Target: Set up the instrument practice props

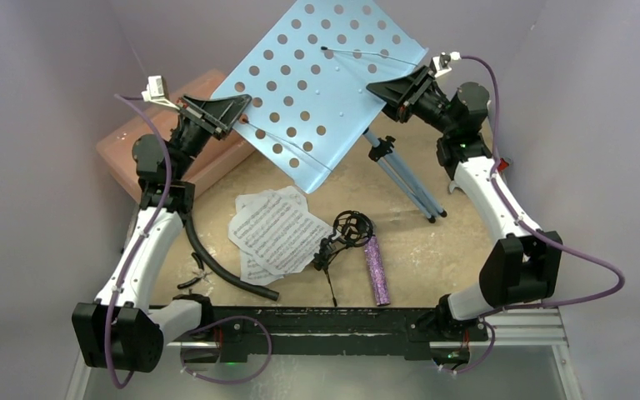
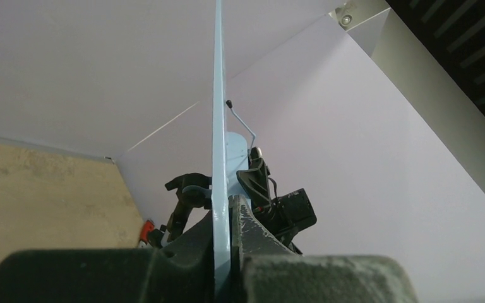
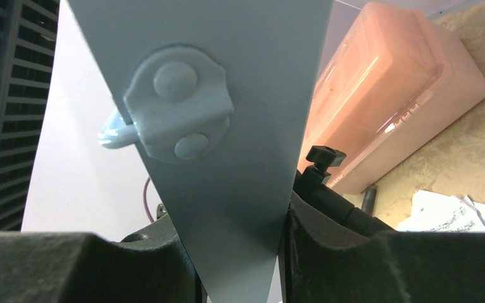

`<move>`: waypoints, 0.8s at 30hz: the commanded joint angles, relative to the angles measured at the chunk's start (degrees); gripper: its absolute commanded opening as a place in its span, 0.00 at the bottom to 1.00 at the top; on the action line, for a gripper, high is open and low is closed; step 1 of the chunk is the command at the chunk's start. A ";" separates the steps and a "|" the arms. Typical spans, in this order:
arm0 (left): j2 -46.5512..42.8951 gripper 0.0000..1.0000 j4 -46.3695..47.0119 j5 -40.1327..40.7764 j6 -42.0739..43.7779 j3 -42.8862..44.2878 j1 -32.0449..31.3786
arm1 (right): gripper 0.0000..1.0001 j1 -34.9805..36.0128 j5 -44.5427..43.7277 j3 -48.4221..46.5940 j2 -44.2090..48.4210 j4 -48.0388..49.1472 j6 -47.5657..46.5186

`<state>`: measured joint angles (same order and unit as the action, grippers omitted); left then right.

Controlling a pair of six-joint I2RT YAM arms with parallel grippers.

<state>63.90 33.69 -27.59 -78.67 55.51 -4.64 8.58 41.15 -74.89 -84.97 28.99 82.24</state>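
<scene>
The light blue perforated music stand (image 1: pixel 321 83) is tilted on its tripod (image 1: pixel 404 175) at the back. My left gripper (image 1: pixel 242 108) is shut on its left edge, seen edge-on in the left wrist view (image 2: pixel 218 126). My right gripper (image 1: pixel 381 88) is shut on its right corner (image 3: pixel 227 95). The white sheet-music pages (image 1: pixel 273 229) lie flat mid-table. The small black mic stand with ring mount (image 1: pixel 346 232) lies beside them. The glittery purple microphone (image 1: pixel 376 271) lies to its right.
A pink translucent box (image 1: pixel 179 137) sits at the back left, also in the right wrist view (image 3: pixel 391 82). A black curved hose (image 1: pixel 225 271) lies near the left arm. Walls enclose the table on three sides.
</scene>
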 commanded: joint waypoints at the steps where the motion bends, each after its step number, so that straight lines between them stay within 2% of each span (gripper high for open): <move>1: 0.12 0.00 10.07 5.69 -1.46 3.04 -1.00 | 0.41 0.13 0.41 -5.72 5.45 7.27 -3.36; 6: 2.89 0.00 13.17 6.19 -0.10 6.81 -2.21 | 0.66 0.14 1.96 -7.26 5.63 1.32 -8.87; 10: 4.35 0.00 13.84 7.21 1.06 9.20 -2.90 | 0.88 -0.01 0.56 -7.52 7.83 -9.53 -16.52; 12: 4.88 0.00 13.86 7.82 1.50 10.05 -2.87 | 0.95 -0.12 -0.41 -7.55 8.87 -13.28 -19.02; 15: 6.13 0.00 14.28 8.21 2.37 11.71 -2.83 | 0.98 -0.22 -1.54 -8.41 9.84 -17.42 -22.90; 21: 8.02 0.00 14.73 8.97 2.60 14.21 -2.91 | 0.98 -0.29 -7.75 -11.59 12.29 -32.40 -37.24; 24: 8.30 0.00 14.74 9.99 2.65 14.32 -2.98 | 0.98 -0.32 -11.12 -10.56 14.60 -36.69 -43.22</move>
<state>73.10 39.79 -24.01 -75.77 65.43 -8.01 8.60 35.27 -82.70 -75.55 -0.99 51.11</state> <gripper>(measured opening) 0.010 0.976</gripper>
